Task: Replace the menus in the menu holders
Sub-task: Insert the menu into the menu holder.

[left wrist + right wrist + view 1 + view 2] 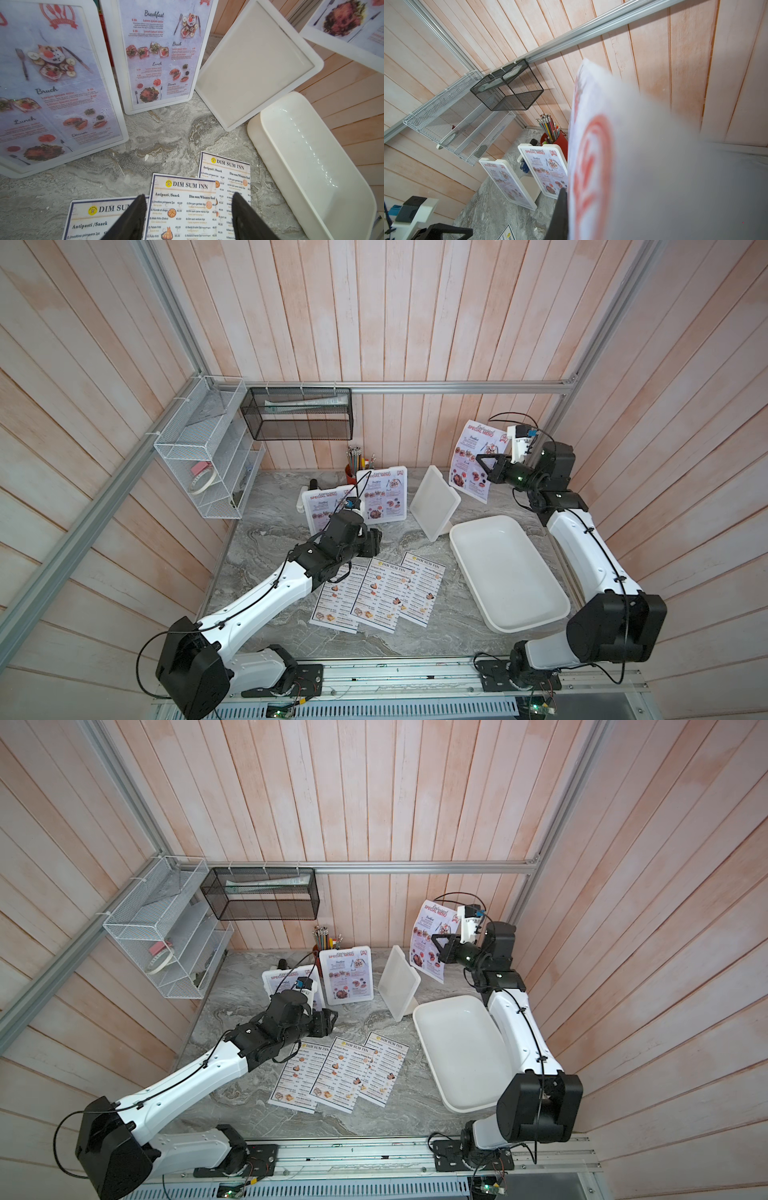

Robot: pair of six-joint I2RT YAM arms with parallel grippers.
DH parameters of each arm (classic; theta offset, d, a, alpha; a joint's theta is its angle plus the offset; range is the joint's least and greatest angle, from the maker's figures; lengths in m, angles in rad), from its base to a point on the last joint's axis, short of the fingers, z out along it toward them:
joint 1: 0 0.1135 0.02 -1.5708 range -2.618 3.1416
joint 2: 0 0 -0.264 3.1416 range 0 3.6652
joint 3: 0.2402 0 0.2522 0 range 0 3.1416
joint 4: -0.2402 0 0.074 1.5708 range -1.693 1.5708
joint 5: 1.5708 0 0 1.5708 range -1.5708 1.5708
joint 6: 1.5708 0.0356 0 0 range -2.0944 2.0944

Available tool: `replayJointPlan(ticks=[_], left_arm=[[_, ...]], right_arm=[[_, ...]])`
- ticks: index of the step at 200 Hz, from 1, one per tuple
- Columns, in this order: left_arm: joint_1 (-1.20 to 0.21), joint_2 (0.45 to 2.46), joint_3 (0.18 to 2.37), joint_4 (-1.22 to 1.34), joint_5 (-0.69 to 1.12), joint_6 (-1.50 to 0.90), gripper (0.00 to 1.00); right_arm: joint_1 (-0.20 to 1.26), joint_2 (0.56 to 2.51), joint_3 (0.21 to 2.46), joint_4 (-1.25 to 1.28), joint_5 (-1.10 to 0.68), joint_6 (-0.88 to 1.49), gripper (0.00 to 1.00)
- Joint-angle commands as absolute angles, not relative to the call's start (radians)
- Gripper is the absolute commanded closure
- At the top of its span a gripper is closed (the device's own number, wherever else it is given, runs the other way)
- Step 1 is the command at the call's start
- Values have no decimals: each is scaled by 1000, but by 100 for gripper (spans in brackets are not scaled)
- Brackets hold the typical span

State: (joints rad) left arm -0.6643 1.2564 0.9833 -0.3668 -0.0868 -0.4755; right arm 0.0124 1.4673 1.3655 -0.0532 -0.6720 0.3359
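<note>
Pinching lilac menu [465, 466] aloft in closed right hand [478, 457]; hovering left hand [187, 199], parted and empty, over white menus [376, 597].

Three menus [380, 597] lie in an overlapping row on the bench [266, 531], near its front, the middle one over the right one's edge. Behind them stand three holders. The left holder [316, 506] and the middle holder [382, 493], set slightly farther back, each have a sheet in them. The right holder [434, 502] stands beside them. A cup [351, 477] sits behind the middle holder. The tray [507, 572] lies right of the menus, just before the right holder. A third sheet [471, 460] hangs in the right gripper [478, 459], above the bench's back right corner. The left gripper [187, 197] hangs over the menus' back edges, before the left holder. A rack [208, 456] hangs on the left wall and a basket [297, 414] on the back wall.
</note>
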Motion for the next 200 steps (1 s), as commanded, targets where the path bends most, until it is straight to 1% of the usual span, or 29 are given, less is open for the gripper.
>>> replayJointPlan(ticks=[1,105,200], left_arm=[[-670,1270,994,-351,-103,-469,33],[-670,1282,1002,-351,-99,-467,33],[-670,1282,999,-348,-100,-468,33]], right_arm=[[8,1482,1366,-52,-689,328,100],[9,1506,1394,-69,-728,356,100],[12,1542,1491,-103,-657,430,100]])
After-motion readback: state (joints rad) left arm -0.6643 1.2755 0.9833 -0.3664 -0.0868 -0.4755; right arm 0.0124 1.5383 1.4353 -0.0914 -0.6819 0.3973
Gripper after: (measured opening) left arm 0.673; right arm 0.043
